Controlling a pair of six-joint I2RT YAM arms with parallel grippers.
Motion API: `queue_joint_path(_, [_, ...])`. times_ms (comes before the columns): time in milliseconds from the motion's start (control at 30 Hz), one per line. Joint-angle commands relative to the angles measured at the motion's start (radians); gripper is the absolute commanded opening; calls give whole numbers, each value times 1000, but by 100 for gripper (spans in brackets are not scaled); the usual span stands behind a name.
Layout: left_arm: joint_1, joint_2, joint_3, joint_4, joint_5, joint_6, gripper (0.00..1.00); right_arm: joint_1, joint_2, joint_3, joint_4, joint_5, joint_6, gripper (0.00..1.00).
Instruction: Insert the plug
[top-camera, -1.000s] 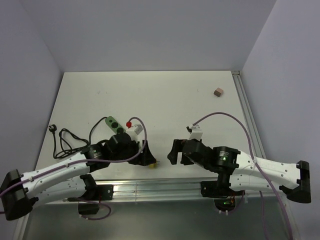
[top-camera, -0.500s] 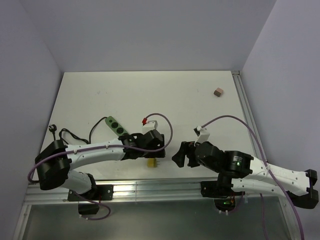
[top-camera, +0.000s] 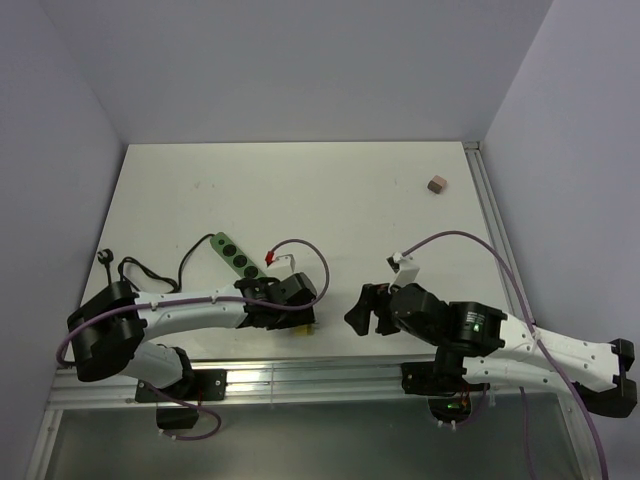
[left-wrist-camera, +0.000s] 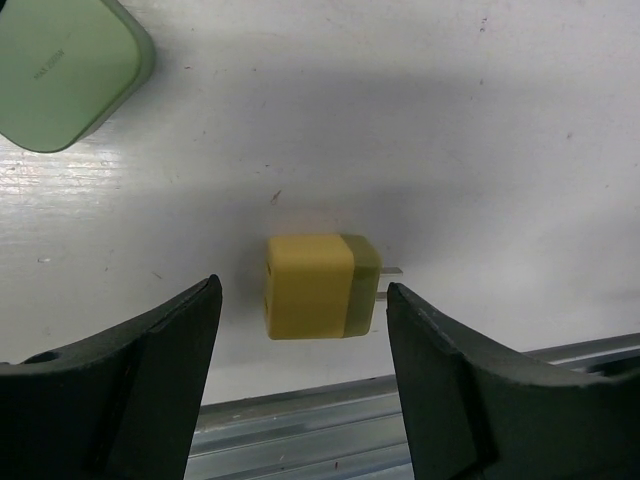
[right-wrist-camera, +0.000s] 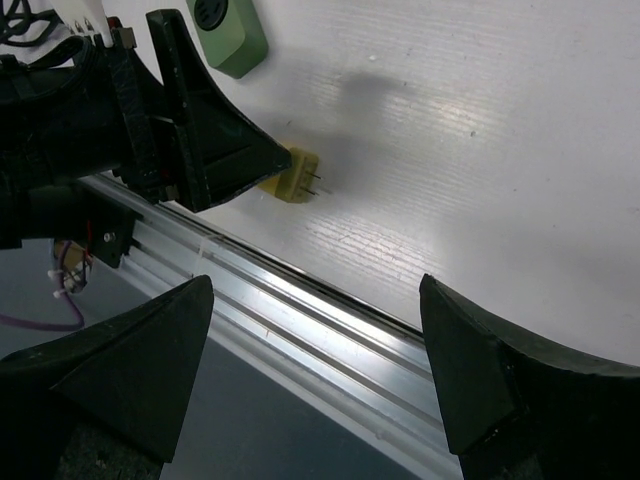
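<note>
The yellow plug (left-wrist-camera: 318, 286) lies on the white table near its front edge, prongs (left-wrist-camera: 391, 271) pointing right. My left gripper (left-wrist-camera: 303, 292) is open and straddles it, one finger on each side, touching neither. In the top view the left gripper (top-camera: 297, 310) covers most of the plug (top-camera: 306, 329). The green power strip (top-camera: 235, 255) lies to the upper left, and its end shows in the left wrist view (left-wrist-camera: 62, 62). My right gripper (top-camera: 358, 310) is open and empty to the right. The right wrist view shows the plug (right-wrist-camera: 295, 174) and the strip (right-wrist-camera: 226, 28).
A black cord (top-camera: 135, 277) coils left of the strip. A small brown cube (top-camera: 435, 184) sits at the far right. A metal rail (top-camera: 310, 374) runs along the table's front edge, just below the plug.
My left gripper has swung back and come down over the plug, which lay uncovered half a second ago. My right gripper has shifted slightly to the right within the last second.
</note>
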Motion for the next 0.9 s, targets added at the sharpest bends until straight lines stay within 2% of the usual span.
queue_joint_path(0, [-11, 0, -4, 48, 8, -18, 72, -4, 18, -16, 47, -8, 4, 90])
queue_joint_path(267, [-11, 51, 19, 62, 23, 24, 66, -3, 25, -41, 64, -17, 38, 90])
queue_joint_path(433, [-13, 46, -24, 96, 46, 14, 61, -4, 1, -55, 58, -5, 50, 90])
queue_joint_path(600, [-14, 79, -1, 91, 54, 28, 52, -4, -1, -62, 64, -3, 53, 90])
queue_joint_path(633, [-14, 82, 1, 88, 54, 30, 48, -3, 7, -62, 62, -8, 56, 90])
queue_joint_path(700, [-14, 76, -1, 88, 54, 30, 45, -3, 10, -64, 65, -11, 56, 90])
queue_joint_path(800, [-14, 57, -16, 94, 55, 25, 31, -4, 13, -76, 87, -20, 50, 90])
queue_joint_path(833, [-14, 50, -19, 93, 55, 25, 17, -4, 25, -79, 99, -25, 44, 90])
queue_joint_path(867, [-14, 39, -19, 88, 57, 19, 8, -4, 34, -79, 102, -29, 39, 90])
